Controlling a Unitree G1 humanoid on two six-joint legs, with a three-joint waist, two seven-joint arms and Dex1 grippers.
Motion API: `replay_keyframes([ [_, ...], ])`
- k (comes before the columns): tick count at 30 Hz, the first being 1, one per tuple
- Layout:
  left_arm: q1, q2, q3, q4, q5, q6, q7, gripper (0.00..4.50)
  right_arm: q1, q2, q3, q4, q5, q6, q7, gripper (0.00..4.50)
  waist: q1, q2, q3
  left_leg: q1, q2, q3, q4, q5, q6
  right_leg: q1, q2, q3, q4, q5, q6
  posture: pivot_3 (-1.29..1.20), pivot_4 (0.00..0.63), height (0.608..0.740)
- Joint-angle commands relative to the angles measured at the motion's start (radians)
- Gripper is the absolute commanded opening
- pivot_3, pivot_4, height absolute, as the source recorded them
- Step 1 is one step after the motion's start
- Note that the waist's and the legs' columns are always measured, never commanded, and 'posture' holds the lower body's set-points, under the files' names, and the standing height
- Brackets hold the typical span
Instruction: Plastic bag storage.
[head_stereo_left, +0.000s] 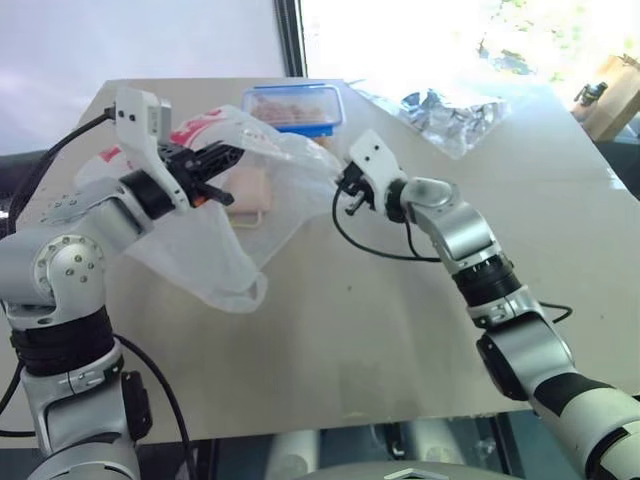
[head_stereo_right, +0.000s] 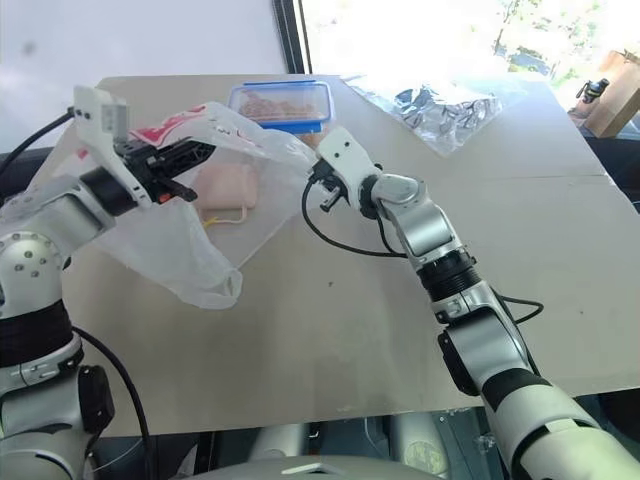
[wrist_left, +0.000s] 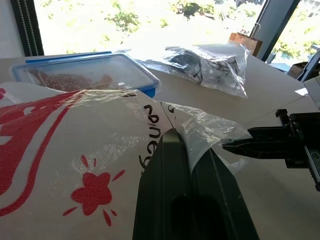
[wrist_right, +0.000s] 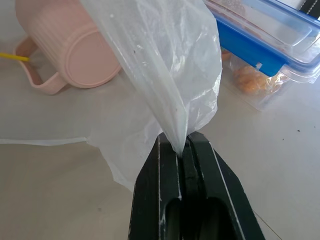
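The plastic bag (head_stereo_left: 215, 215) hung above the left half of the table (head_stereo_left: 400, 330), stretched between the two grippers, with its loose lower end trailing down onto the tabletop on the near left. The left gripper (head_stereo_left: 222, 157) had its jaws pressed together on the bag's upper left edge, the film pinched between them. The right gripper (wrist_right: 184, 147) was also fully closed, a bunched fold of the bag's right edge caught between its two black fingers (wrist_right: 160, 175).

The film was thin and see-through, white, printed in red. In the left wrist view the print showed broad red strokes, a small red flower or star shape with little dashes round it, and a few black letters running sideways near the pinched edge; they looked like "eneg", but the word could not be read in full.

Inside the open bag, lying on its side, was a pink ribbed cup (wrist_right: 75, 47) with a handle and a yellow string beside it. Farther away stood a clear box (head_stereo_left: 293, 107) with a blue lid, holding orange-brown food. To the far right lay a clear crinkly bag (head_stereo_left: 450, 115) of dark and silvery items, well apart from the plastic bag. No label on the box or the crinkly bag could be read.
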Motion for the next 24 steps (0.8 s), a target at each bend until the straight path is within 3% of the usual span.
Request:
replay_keyframes([
  [1,-0.019,-0.01,0.155,-0.022,-0.278,0.092,-0.035,0.51,-0.023,-0.019,-0.045,-0.052,0.026,-0.007,0.014,0.0,0.0,0.0,0.0,0.0,0.001,0.0,0.0,0.0,0.0,0.0,0.0,0.0,0.0,0.0,0.0,0.0,0.15,0.74],
  [3,-0.034,-0.004,0.237,0.011,-0.489,0.16,0.024,1.13,-0.032,-0.028,-0.06,-0.046,0.032,-0.007,0.013,0.0,-0.001,0.0,0.0,-0.001,0.001,0.0,0.0,0.0,0.0,0.0,-0.001,0.0,0.0,0.0,0.0,0.0,0.15,0.74],
  [5,-0.015,0.019,0.275,0.055,-0.69,0.202,0.104,2.04,-0.042,-0.03,-0.07,-0.031,0.035,-0.012,0.01,0.0,-0.001,0.0,0.0,-0.001,0.001,0.0,0.0,0.0,0.0,0.0,-0.001,0.0,-0.001,0.0,0.0,0.0,0.15,0.74],
  [6,0.043,0.058,0.287,0.064,-0.814,0.228,0.115,2.58,-0.048,-0.03,-0.073,-0.02,0.033,-0.017,0.008,0.0,-0.003,0.0,0.0,0.0,0.001,0.0,0.0,0.0,0.0,0.0,-0.001,0.0,0.0,0.0,0.0,0.0,0.15,0.74],
  [8,0.176,0.148,0.303,0.065,-1.04,0.253,0.131,3.24,-0.055,-0.029,-0.074,-0.003,0.03,-0.027,0.007,0.0,-0.018,0.0,0.0,0.001,0.002,0.0,0.0,0.0,0.0,0.0,-0.003,0.001,0.0,0.0,0.0,0.0,0.15,0.74],
  [10,0.313,0.229,0.339,0.035,-1.135,0.269,0.129,4.3,-0.058,-0.025,-0.075,0.001,0.031,-0.03,0.007,0.0,-0.019,0.0,0.0,0.001,0.002,0.0,-0.001,0.0,0.0,0.0,-0.005,0.001,-0.001,0.0,0.0,0.0,0.15,0.74],
  [13,0.537,0.292,0.416,-0.083,-1.187,0.321,0.078,4.3,-0.055,-0.02,-0.072,0.001,0.033,-0.034,0.012,0.0,-0.021,0.0,0.0,0.001,0.002,-0.001,-0.001,-0.001,0.001,0.0,-0.005,0.0,-0.001,0.0,0.0,0.0,0.15,0.74],
  [16,0.804,0.286,0.535,-0.183,-1.203,0.343,-0.034,4.3,-0.05,-0.011,-0.065,0.002,0.032,-0.037,0.016,0.0,-0.02,0.002,0.001,0.002,0.001,0.001,-0.002,-0.001,0.001,0.001,-0.006,0.001,-0.001,0.0,0.0,0.0,0.15,0.74],
  [20,1.117,0.207,0.66,-0.248,-1.156,0.402,-0.107,4.3,-0.053,0.009,-0.058,0.012,0.03,-0.039,0.014,0.0,-0.019,0.003,0.002,0.002,0.002,0.0,-0.003,-0.002,0.004,0.0,-0.006,0.0,-0.001,0.0,-0.001,0.0,0.15,0.74],
  [24,1.246,0.145,0.668,-0.28,-1.031,0.347,-0.131,4.3,-0.05,0.019,-0.051,0.004,0.025,-0.035,0.015,0.0,-0.008,0.004,0.002,0.003,0.002,-0.002,-0.003,-0.003,0.004,0.001,-0.004,-0.002,-0.001,0.0,-0.005,0.0,0.15,0.74],
])
